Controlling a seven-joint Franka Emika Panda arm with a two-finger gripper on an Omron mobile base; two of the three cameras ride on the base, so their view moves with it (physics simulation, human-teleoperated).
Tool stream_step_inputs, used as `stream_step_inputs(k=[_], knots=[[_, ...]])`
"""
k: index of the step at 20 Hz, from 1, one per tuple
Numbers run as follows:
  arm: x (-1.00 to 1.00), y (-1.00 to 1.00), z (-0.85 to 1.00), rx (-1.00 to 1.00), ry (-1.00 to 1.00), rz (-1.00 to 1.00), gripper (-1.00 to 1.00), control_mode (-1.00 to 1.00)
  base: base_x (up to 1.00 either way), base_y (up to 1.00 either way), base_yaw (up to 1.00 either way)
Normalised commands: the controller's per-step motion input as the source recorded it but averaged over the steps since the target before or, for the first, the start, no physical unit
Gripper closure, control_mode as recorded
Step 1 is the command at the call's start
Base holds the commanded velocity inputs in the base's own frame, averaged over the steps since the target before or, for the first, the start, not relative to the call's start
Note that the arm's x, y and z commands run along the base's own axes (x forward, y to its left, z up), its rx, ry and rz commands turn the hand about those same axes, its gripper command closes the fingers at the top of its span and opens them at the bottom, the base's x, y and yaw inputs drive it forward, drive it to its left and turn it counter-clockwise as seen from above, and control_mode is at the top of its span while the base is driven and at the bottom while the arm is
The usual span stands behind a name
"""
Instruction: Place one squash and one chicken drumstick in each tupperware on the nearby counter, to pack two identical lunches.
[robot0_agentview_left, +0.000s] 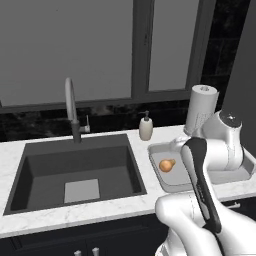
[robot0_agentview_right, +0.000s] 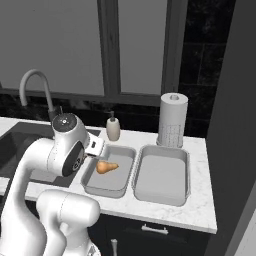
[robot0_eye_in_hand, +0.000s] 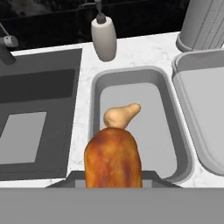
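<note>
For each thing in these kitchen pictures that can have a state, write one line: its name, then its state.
End effector: shut on the chicken drumstick, above the left tupperware.
Squash: lying in the left tupperware.
Right tupperware: empty.
Faucet: no water running.
Sink: dry.

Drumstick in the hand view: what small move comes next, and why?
Probably lower the chicken drumstick straight down into the tupperware beside the sink and let go. The drumstick sits clamped at the gripper, already over that tray's near end. The squash lies alone in its middle, so this tray lacks only the drumstick. The other tupperware holds nothing.
</note>
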Motion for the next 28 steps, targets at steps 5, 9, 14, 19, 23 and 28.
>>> stream_step_inputs(k=[5, 9, 14, 19, 23, 28], knots=[[0.2, -0.12, -0.5, 0.0, 0.01, -0.04, 1.0, -1.0, 0.0, 0.0, 0.0], [0.32, -0.13, -0.55, 0.0, 0.08, -0.05, 1.0, -1.0, 0.0, 0.0, 0.0], [0.65, -0.17, -0.57, 0.0, 0.17, -0.02, 1.0, -1.0, 0.0, 0.0, 0.0], [0.51, -0.22, -0.49, 0.0, 0.09, 0.0, 1.0, -1.0, 0.0, 0.0, 0.0], [0.46, -0.13, -0.55, 0.0, 0.2, 0.0, 1.0, -1.0, 0.0, 0.0, 0.0], [0.37, 0.01, -0.56, 0.0, 0.2, 0.0, 1.0, -1.0, 0.0, 0.0, 0.0]])
